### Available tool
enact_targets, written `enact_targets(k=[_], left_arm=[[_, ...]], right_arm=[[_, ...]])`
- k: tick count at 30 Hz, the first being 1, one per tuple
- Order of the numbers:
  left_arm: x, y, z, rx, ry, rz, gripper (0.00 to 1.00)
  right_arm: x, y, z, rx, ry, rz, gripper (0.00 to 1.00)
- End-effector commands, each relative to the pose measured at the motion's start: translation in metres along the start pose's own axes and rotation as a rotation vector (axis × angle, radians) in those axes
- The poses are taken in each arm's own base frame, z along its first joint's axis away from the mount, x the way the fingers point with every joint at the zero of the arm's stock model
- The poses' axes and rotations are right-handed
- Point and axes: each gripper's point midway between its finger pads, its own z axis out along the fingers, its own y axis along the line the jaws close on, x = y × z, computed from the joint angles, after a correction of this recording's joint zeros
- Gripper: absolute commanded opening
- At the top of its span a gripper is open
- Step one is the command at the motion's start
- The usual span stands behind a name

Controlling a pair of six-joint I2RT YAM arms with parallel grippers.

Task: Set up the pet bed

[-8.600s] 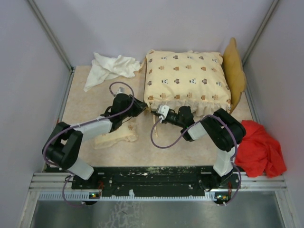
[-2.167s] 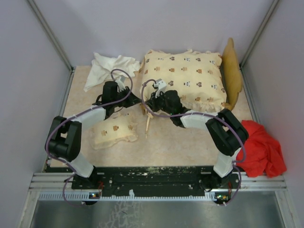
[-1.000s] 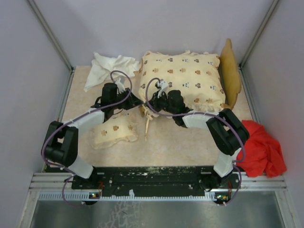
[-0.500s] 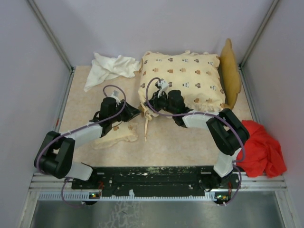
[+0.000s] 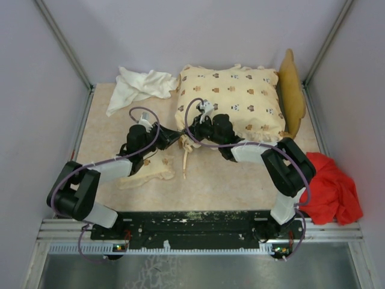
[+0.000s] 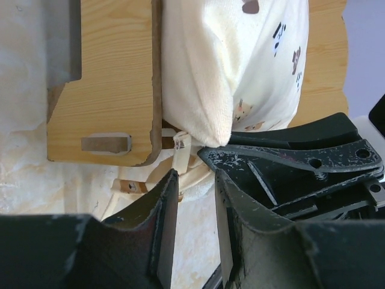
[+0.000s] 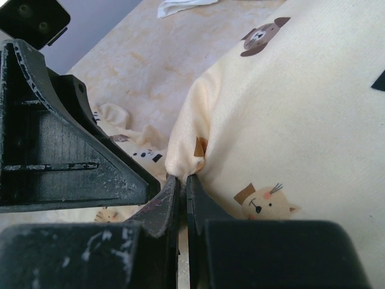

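The cream animal-print cushion lies over the light wooden bed frame, whose wavy headboard stands at the right. My right gripper is shut on the cushion's near-left corner. My left gripper sits just left of that corner, open, with nothing between its fingers. In the left wrist view the frame's wooden panel with its grey base is ahead, the cushion bulging beside it. The small matching pillow lies flat under my left forearm.
A plain white cloth is crumpled at the back left. A red cloth lies at the right edge beside the right arm. Cream ties trail from the cushion's corner onto the table. Walls close in the back and sides.
My left gripper has stayed close to the cushion's left edge, its jaws a little wider. The right gripper has turned and moved toward the back left, shifting the cushion's corner.
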Motion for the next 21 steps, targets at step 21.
enact_targets(k=[21], left_arm=[[-0.001,-0.001,0.021,0.049,-0.043,0.003,0.33]], right_arm=[[-0.031,0.031,0.0,-0.119,-0.096,-0.011,0.0]])
